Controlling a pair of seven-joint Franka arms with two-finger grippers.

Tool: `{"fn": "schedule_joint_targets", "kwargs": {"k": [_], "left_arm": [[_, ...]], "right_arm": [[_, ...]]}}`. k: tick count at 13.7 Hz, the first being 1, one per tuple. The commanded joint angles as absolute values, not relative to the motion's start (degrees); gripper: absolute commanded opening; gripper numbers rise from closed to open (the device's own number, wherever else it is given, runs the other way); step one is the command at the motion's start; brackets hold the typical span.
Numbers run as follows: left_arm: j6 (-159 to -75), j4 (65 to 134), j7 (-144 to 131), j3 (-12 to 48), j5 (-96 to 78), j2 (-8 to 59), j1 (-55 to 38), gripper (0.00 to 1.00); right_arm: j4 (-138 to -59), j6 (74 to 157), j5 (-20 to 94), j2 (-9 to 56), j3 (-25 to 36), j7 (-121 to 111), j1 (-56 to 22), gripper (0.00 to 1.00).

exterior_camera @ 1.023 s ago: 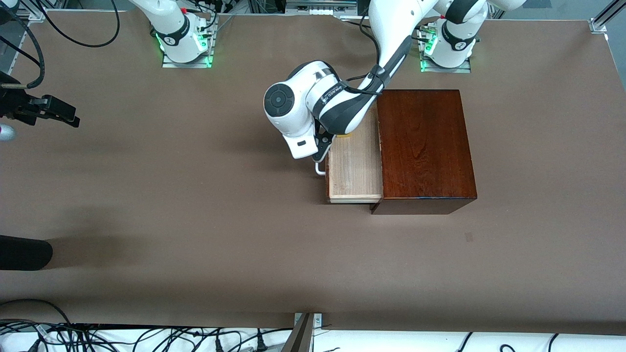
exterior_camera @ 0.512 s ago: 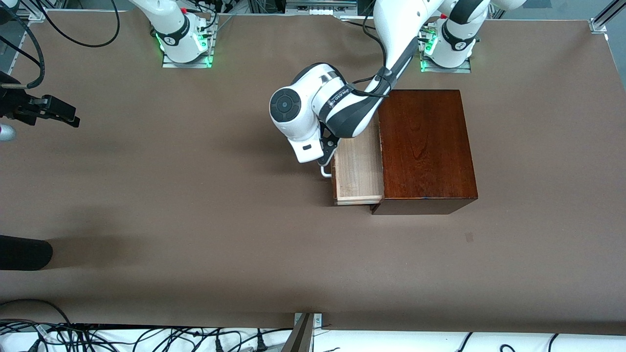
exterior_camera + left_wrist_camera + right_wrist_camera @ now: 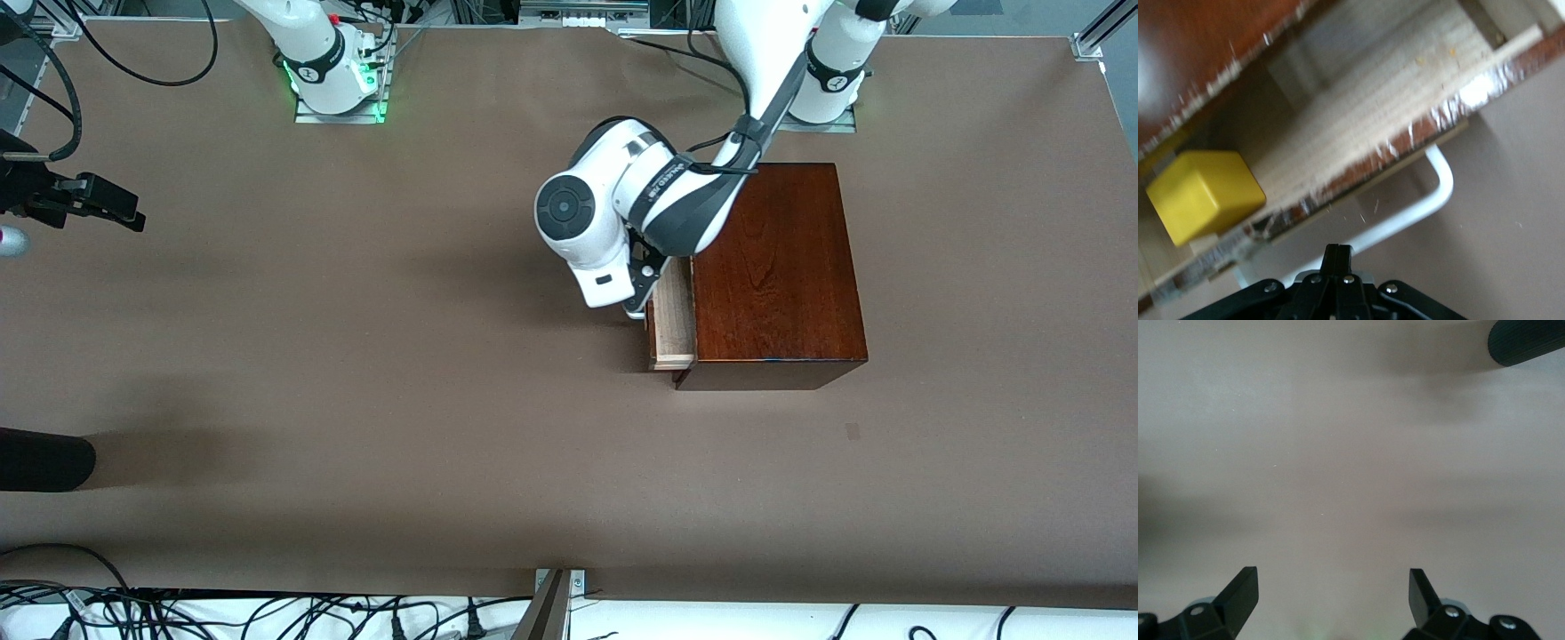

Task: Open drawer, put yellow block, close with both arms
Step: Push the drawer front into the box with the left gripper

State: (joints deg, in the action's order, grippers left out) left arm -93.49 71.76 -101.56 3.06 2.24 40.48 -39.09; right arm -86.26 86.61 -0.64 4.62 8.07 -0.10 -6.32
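Left gripper (image 3: 1338,257), fingers pinched together, is pressed up by the white bar handle (image 3: 1431,197) and shoving the drawer (image 3: 671,324) home! A second ago far more pale wood showed; now just a sliver juts from the dark-brown box (image 3: 773,267). Yellow block (image 3: 1201,193) sits inside the tray, so closing's nearly done. Right gripper (image 3: 1331,597) waits spread wide over bare table (image 3: 356,373). The arm's lettering is too small to read.

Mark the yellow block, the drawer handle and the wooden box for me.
yellow block (image 3: 1203,193), left wrist view, on its side face, inside the drawer.
drawer handle (image 3: 1439,185), left wrist view, on the bend of the white bar.
wooden box (image 3: 773,267), front view, on its glossy top.
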Motion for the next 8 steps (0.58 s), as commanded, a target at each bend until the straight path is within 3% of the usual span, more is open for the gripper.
{"fn": "schedule_joint_targets", "kwargs": {"k": [1, 8], "left_arm": [[-93.69, 77.34, -98.09, 2.9, 3.52, 36.91, -37.53, 0.0], [-93.78, 79.27, -94.23, 2.9, 3.6, 36.21, -35.08, 0.0]], "right_arm": [[-86.04, 86.48, -0.53, 4.13, 7.47, -0.18, -5.71, 1.0], [-86.04, 86.48, -0.44, 4.13, 7.47, -0.18, -5.71, 1.0]]}}
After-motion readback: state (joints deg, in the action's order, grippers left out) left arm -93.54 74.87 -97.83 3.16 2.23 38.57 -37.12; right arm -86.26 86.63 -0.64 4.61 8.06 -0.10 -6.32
